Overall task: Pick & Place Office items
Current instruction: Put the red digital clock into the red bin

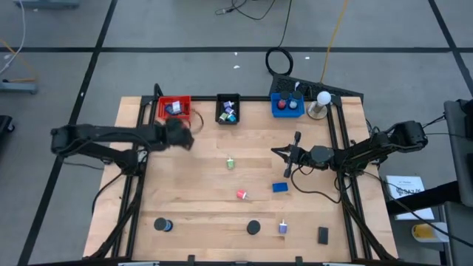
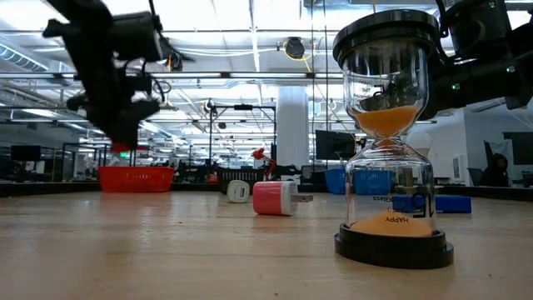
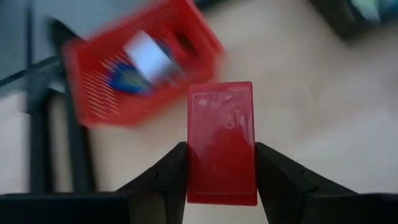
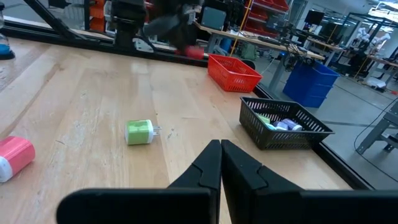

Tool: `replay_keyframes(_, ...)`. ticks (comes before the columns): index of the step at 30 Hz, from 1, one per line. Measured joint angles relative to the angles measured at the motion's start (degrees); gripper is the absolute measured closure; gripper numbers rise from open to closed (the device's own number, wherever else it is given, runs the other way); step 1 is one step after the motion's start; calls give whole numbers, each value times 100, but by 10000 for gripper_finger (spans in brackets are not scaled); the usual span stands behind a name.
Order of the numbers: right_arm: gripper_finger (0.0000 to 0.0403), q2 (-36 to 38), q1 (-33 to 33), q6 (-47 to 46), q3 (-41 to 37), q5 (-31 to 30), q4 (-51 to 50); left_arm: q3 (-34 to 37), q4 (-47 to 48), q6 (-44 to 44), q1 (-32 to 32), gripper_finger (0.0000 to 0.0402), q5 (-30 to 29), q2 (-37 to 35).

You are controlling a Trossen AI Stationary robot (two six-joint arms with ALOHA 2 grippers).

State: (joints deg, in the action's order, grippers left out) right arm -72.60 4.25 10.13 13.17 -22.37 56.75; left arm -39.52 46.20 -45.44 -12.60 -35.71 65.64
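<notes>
My left gripper [image 3: 221,155] hovers over the table's far left part [image 1: 179,137], just near of the red tray [image 1: 174,108], and is shut on a flat red block [image 3: 221,124]. In the low view it hangs high above the tabletop [image 2: 121,125]. My right gripper [image 4: 221,155] is shut and empty, over the right middle of the table [image 1: 279,152]. Loose items are on the wood: a green one [image 1: 230,162], a pink-red one [image 1: 242,194], a blue block [image 1: 279,188], two upright hourglasses with black caps [image 1: 253,227] [image 1: 162,224], a purple charger plug and a black block [image 1: 323,235]. My left gripper pinches the red block by its two long side edges [image 3: 189,168], one finger [image 3: 171,171] on each side, at the end nearer the wrist. The fingers point down. The block is lifted clear of the table, and its free end [image 3: 221,93] sticks out past the fingertips.
Three trays stand along the far edge: the red one, a black one [image 1: 228,109] and a blue one [image 1: 287,105], each with items inside. A white ball lamp [image 1: 322,100] stands at the far right corner. Bare wood lies between the scattered items.
</notes>
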Motion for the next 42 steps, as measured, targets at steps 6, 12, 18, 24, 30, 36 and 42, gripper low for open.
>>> replay_keyframes(6,399,2,-1,-2,0,-1,-2,-174,-694,858,-1718,241,240,-330)
replay_keyframes(12,399,0,-2,-2,0,-2,-2,-174,-1952,1438,-3166,240,1409,176)
replay_keyframes(18,399,2,-2,0,0,-2,-2,-174,-1935,1324,-3884,239,1332,551)
replay_keyframes(24,398,0,-2,-1,0,-1,0,-172,-2035,1429,-4113,239,1081,907)
replay_keyframes(30,398,0,-2,-2,0,0,0,-171,-2261,1461,-4143,238,1057,1532)
replay_keyframes(36,398,2,-2,-2,0,0,-2,-193,-2345,1404,-4017,238,589,1870)
replay_keyframes(42,399,1,-2,-2,0,-1,-1,-193,-2269,1505,-4020,202,676,1821)
